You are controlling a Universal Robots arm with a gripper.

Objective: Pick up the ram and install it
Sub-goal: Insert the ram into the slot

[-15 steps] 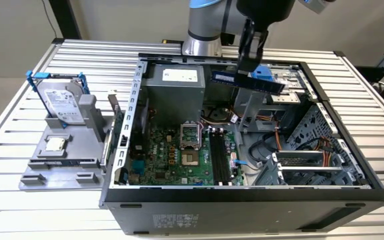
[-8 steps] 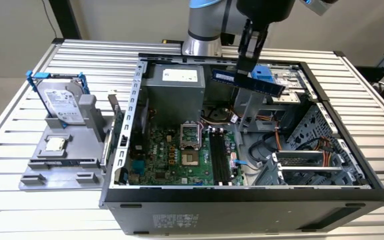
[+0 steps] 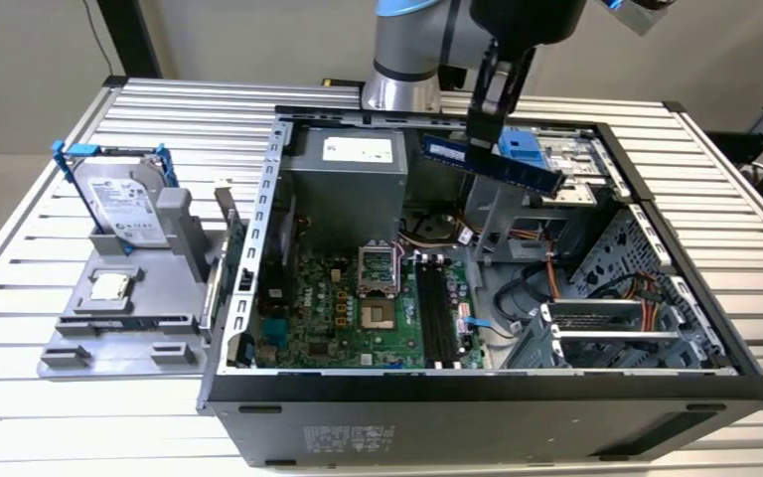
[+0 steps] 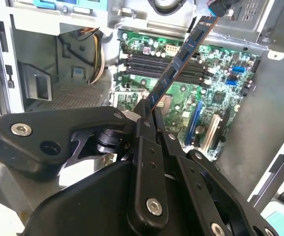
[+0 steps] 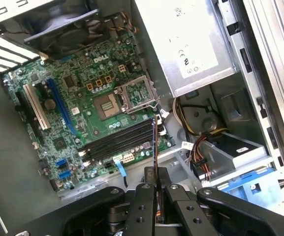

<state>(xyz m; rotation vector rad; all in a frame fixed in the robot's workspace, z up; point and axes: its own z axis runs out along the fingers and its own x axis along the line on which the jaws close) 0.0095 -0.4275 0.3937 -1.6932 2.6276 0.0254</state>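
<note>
Gripper was clamped shut on the ram, pinching its 2 flat faces. The grip looked off-centre. In the second wrist view most of the ram ran out beyond the gripper.

The ram hung in the air over the open case, by the blue bracket at the drive-bay end. It was well above the motherboard and touching nothing. In the exterior view it sloped down toward the exterior view's right, not level.

The first wrist view showed it edge-on over the end of the black slots. I couldn't tell from that how well its long axis matched them.

My read: the step in hand was carry and line-up, insertion not begun. To do it well I'd:
- level the stick
- turn it parallel to 1 slot
- centre it end to end
- stay clear of the cable bundle

With an off-centre grip, any push would likely tip 1 end first. Slot latch state was too small to call.
</note>
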